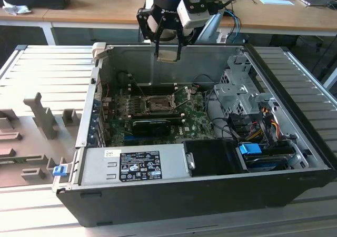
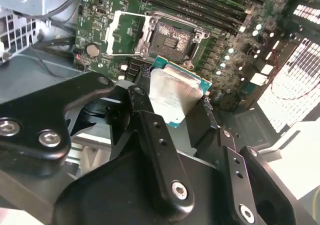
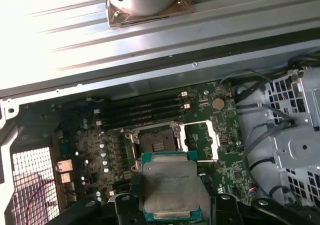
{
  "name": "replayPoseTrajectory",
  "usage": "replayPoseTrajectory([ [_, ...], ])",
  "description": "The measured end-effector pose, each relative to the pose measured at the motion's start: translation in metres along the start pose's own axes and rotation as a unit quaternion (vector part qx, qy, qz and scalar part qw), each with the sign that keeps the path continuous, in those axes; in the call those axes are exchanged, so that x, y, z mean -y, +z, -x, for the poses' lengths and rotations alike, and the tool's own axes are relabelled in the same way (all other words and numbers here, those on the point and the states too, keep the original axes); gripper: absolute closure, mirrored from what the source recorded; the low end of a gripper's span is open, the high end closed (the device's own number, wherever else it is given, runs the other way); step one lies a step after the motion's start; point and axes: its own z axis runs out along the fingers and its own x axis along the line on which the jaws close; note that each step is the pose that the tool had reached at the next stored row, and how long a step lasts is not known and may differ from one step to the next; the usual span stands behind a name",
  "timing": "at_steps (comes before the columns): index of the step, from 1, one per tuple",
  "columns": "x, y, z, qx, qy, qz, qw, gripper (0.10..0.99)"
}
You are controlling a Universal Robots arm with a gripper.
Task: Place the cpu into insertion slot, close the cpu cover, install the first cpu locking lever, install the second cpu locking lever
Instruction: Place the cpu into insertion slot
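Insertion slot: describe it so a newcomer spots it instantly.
Inside the open computer case, look at the green motherboard. The insertion slot is the one square, dark-centred, silver-rimmed socket beside the long narrow black memory slots, its cpu cover flipped open alongside.

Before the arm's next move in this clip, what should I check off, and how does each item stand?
1. Grip on the cpu: ok, the gripper is shut on two of its edges.
2. The cpu cover open, clear of the insertion slot: ok.
3. Slot centre bare: ok.
4. Cpu seated: not ok, it hangs above the slot, apart from it.
5. Cpu lined up square over the slot: cannot tell.
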Motion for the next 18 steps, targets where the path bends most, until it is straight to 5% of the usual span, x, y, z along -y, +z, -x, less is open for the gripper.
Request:
replayPoseTrajectory([
  [3, 0.0001, 0.0008, 0.0000, 0.0019, 0.022, 0.0003, 0.9998, 0.557],
  [18, 0.0004, 0.0030, 0.0000, 0.0036, 0.037, -0.0006, 0.9993, 0.557],
])
